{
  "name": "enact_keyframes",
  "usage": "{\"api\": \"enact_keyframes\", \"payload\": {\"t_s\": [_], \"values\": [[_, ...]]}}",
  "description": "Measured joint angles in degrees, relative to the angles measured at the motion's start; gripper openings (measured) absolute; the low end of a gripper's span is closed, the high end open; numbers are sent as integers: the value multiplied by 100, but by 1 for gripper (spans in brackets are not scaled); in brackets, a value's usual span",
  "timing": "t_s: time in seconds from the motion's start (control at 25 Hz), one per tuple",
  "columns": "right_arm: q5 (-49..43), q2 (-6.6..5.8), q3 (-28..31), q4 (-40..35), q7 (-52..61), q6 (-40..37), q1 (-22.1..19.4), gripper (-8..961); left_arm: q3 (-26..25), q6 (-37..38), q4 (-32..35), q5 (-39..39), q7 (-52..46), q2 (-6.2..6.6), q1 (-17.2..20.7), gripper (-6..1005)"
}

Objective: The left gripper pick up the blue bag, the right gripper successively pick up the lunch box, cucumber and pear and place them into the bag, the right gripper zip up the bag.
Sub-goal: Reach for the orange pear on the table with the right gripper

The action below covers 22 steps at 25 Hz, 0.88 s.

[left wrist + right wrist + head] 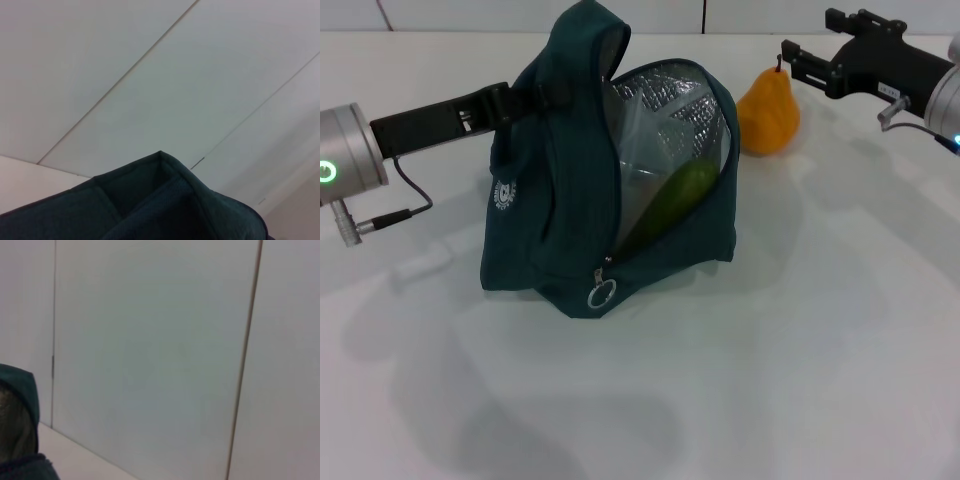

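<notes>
The blue bag point(560, 230) stands at the table's middle, mouth open and foil lining showing. My left gripper point(542, 96) comes in from the left and is shut on the bag's upper edge, holding it up. Inside the bag lie the clear lunch box point(645, 165) and the green cucumber point(675, 195). The pear point(768, 112) sits upright on the table just right of the bag. My right gripper point(808, 45) hovers open just beyond the pear's stem, holding nothing. Bag fabric point(150, 205) fills the lower part of the left wrist view. The bag's rim point(17, 390) shows in the right wrist view.
The bag's ring zipper pull point(602, 293) hangs at the low front end of the zipper. The white table point(800, 330) spreads in front of and to the right of the bag. A pale panelled wall point(150, 340) stands behind.
</notes>
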Motion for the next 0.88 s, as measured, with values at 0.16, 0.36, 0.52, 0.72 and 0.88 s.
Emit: {"api": "enact_keyframes", "payload": {"t_s": [0.16, 0.36, 0.52, 0.72, 0.88], "values": [[20, 6, 34, 144, 3, 117, 148, 679, 0, -4, 0, 2, 1, -21, -22, 41], [33, 40, 371, 605, -15, 41, 409, 674, 0, -5, 1, 2, 1, -43, -37, 41], [36, 65, 411, 664, -23, -32, 450, 669, 0, -14, 2, 0, -6, -51, -27, 41], [39, 85, 391, 755, -23, -45, 522, 663, 0, -22, 2, -6, -36, -45, -34, 41], [39, 87, 395, 919, -24, -46, 639, 658, 0, -23, 2, -23, -41, -50, -49, 41]]}}
